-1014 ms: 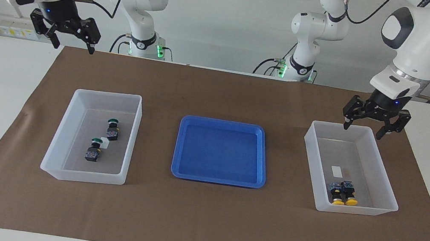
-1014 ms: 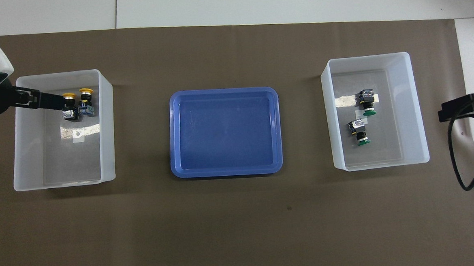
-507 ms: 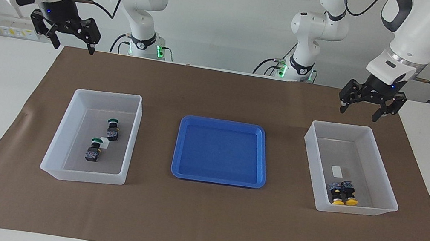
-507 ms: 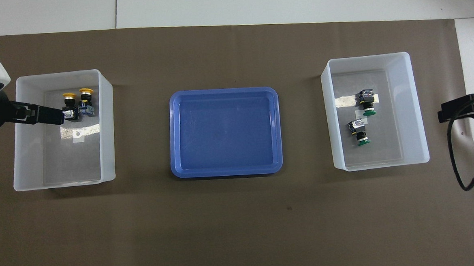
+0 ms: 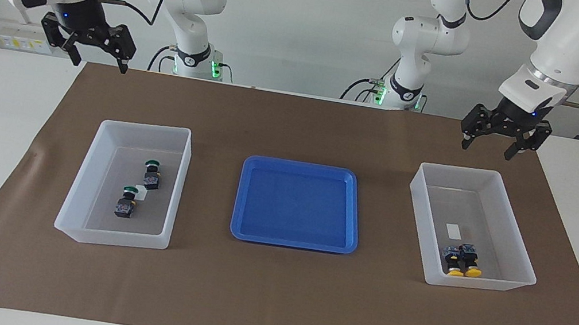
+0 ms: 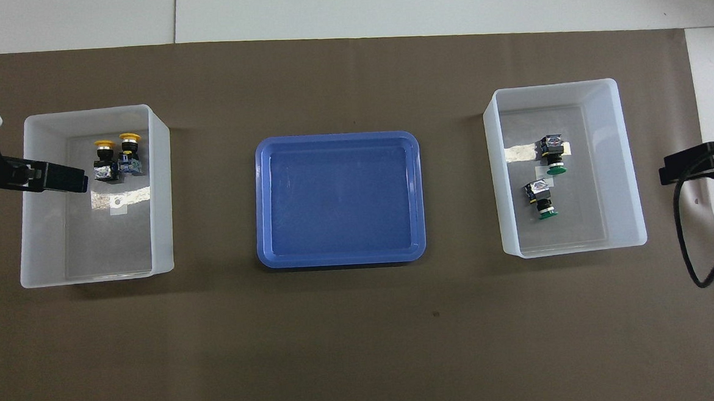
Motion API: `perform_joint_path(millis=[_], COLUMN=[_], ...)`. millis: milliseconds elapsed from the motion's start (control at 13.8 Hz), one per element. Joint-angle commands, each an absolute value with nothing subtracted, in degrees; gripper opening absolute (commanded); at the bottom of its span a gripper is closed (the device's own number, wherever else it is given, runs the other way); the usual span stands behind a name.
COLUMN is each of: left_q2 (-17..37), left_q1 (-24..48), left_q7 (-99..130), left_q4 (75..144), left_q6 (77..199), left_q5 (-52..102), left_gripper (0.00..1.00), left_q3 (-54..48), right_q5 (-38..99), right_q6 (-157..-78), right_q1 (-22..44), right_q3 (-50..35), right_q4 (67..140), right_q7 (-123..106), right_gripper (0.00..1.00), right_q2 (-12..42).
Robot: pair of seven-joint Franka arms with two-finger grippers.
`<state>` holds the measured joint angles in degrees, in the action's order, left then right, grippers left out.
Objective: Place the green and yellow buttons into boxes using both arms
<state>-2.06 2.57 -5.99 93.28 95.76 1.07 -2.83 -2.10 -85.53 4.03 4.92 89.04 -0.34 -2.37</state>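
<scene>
Two green buttons [image 5: 151, 174] [image 5: 126, 202] lie in the box [image 5: 147, 128] toward the right arm's end, also seen in the overhead view as green buttons [image 6: 547, 175] in that box [image 6: 493, 175]. Two yellow buttons [image 5: 462, 261] [image 6: 116, 158] lie side by side in the other box [image 5: 462, 171] [image 6: 161, 192], at its end farther from the robots. My left gripper [image 5: 486, 150] hangs open and empty, high over that box's outer edge. My right gripper [image 5: 100, 64] waits open and empty, raised over the mat's edge beside the green buttons' box.
A shallow blue tray [image 5: 303, 167] [image 6: 335, 139] with nothing in it sits between the two boxes. A brown mat [image 5: 268, 298] covers the table's middle. A black cable [image 6: 690, 256] loops down from the right arm.
My left gripper has risen and drawn back from the yellow buttons' box, then shifted slightly outward. The right arm and all the buttons have stayed still.
</scene>
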Motion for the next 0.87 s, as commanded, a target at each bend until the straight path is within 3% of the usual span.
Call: perform_joint_path(millis=[0, 797], left_q2=[0.0, -1.3], left_q1=[2.5, 2.2], left_q7=[-4.8, -3.0], left_q4=[87.4, 90.3], left_q6=[89.6, 90.2], left_q5=[0.1, 0.0], left_gripper=[1.00, 1.00], left_q3=[-2.8, -2.4], right_q5=[-2.3, -2.3], right_q6=[-86.3, -86.3], right_q1=[3.4, 3.3], right_q3=[4.6, 4.6], right_q4=[90.9, 91.0], right_q7=[-1.2, -1.2], right_gripper=[1.00, 1.00], right_q2=[-3.8, -3.9])
